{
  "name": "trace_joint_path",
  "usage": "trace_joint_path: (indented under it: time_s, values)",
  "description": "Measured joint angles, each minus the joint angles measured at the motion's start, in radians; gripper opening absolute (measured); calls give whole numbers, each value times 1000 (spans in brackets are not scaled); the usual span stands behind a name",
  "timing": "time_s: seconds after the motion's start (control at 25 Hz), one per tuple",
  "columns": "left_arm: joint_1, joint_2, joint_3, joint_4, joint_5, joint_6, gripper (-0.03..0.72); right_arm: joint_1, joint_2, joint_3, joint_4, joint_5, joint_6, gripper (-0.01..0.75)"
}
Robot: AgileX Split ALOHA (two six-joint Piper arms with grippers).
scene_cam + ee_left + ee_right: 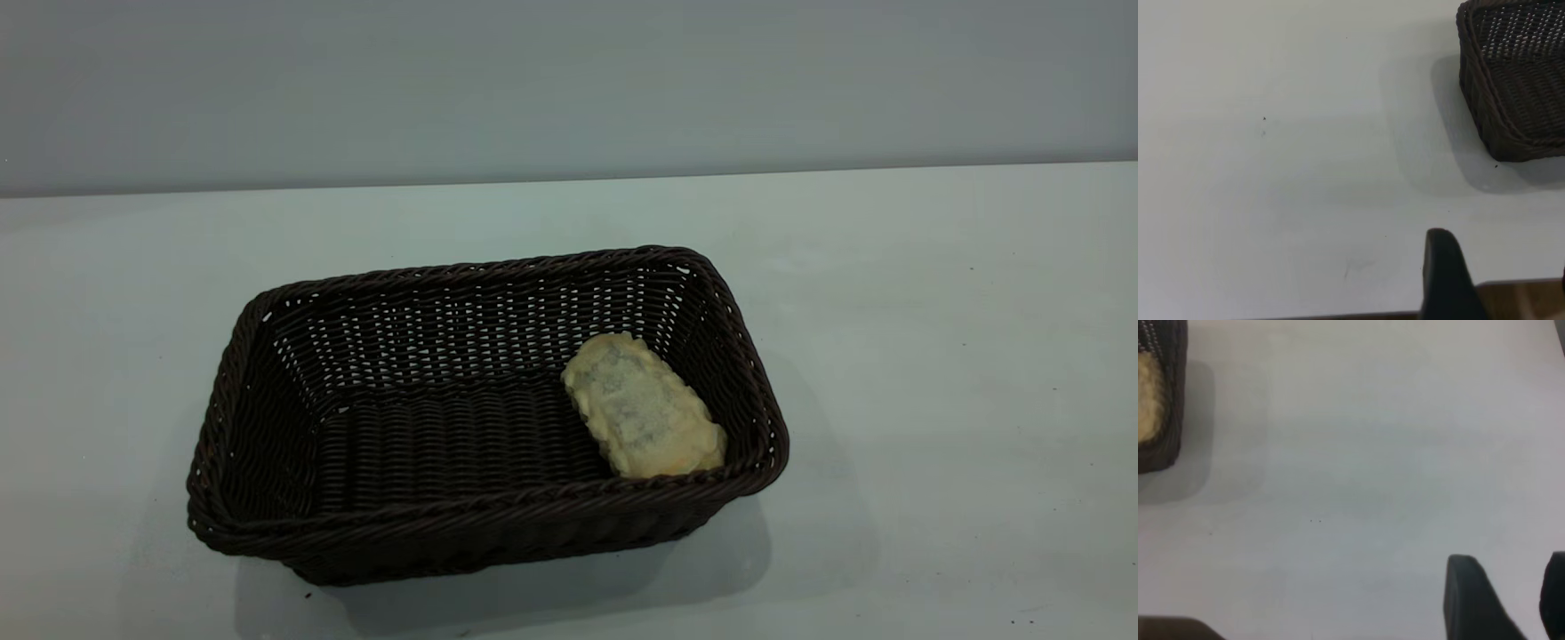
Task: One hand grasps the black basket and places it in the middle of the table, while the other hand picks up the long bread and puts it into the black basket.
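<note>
The black basket [480, 444] stands on the white table [933, 356] near its middle. The long bread [642, 407] lies inside the basket at its right end, pale greyish underside up, leaning on the side wall. Neither gripper shows in the exterior view. In the left wrist view, my left gripper [1501, 267] is open and empty above the table's front edge, well apart from the basket's corner [1515, 73]. In the right wrist view, my right gripper [1508, 593] is open and empty over bare table, far from the basket [1165, 420] and the bread [1148, 397].
The table's front edge, with brown beyond it, shows in the left wrist view [1518, 300] and in the right wrist view [1171, 628]. A grey wall [569, 80] rises behind the table. A few tiny dark specks dot the tabletop.
</note>
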Motion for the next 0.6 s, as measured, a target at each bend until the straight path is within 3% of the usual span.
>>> trace_joint_path:
  time_s: [0.16, 0.36, 0.6]
  values:
    - [0, 0, 0, 0, 0, 0, 476, 6, 0, 0, 0, 0, 0, 239]
    - [0, 0, 0, 0, 0, 1, 476, 79, 0, 0, 0, 0, 0, 239]
    - [0, 0, 0, 0, 0, 1, 476, 82, 0, 0, 1, 0, 0, 239]
